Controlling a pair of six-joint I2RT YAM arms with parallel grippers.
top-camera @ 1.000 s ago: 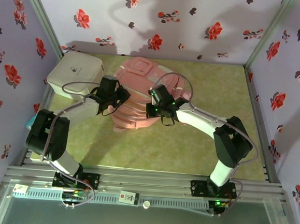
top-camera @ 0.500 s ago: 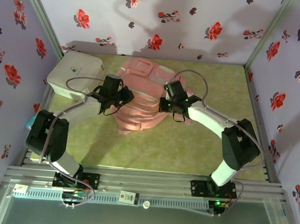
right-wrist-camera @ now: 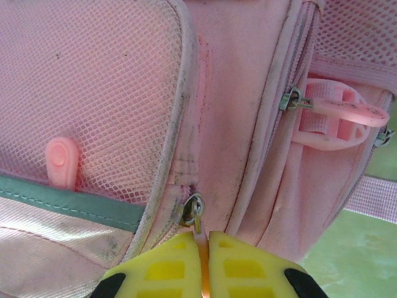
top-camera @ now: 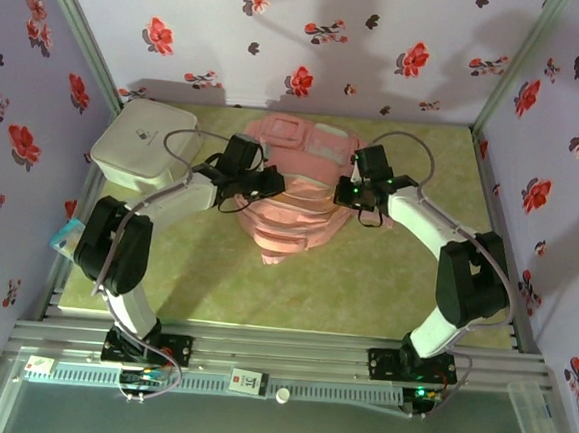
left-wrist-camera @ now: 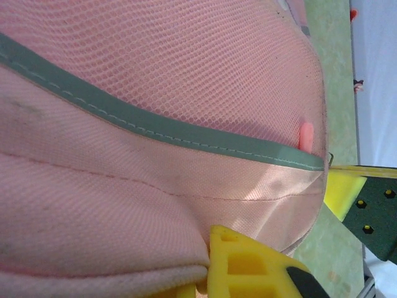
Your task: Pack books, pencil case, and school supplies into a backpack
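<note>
The large soft pale-pink fabric backpack (top-camera: 294, 217) lies flat on the green-covered table (top-camera: 384, 284), in the middle of its far half, with its upper end close to the far edge. A white rounded-corner box (top-camera: 143, 145) sits in the table's far left corner, near the backpack but apart from it. Both arms reach in over the backpack, one on each side. The left gripper (top-camera: 269, 183) is on the backpack's left side. In the left wrist view its yellow fingers (left-wrist-camera: 248, 261) are drawn almost together on a rolled fold of pink fabric at the edge of the bag, below a mesh panel crossed by a grey-green trim band (left-wrist-camera: 155, 127). The right gripper (top-camera: 348, 193) is on the backpack's right side. In the right wrist view the right gripper (right-wrist-camera: 203, 239) has its two yellow pads pressed nearly together on a thin pink zip pull (right-wrist-camera: 201, 243), which hangs from a small metal slider (right-wrist-camera: 191, 211) at the lower corner of a mesh front pocket (right-wrist-camera: 93, 81). A pink oval tab (right-wrist-camera: 61, 162) shows through that mesh. To the right, a second zip carries a looped pink rubber puller (right-wrist-camera: 338, 115), and a pink webbing strap (right-wrist-camera: 372, 198) runs off over the table at the picture's right edge.
</note>
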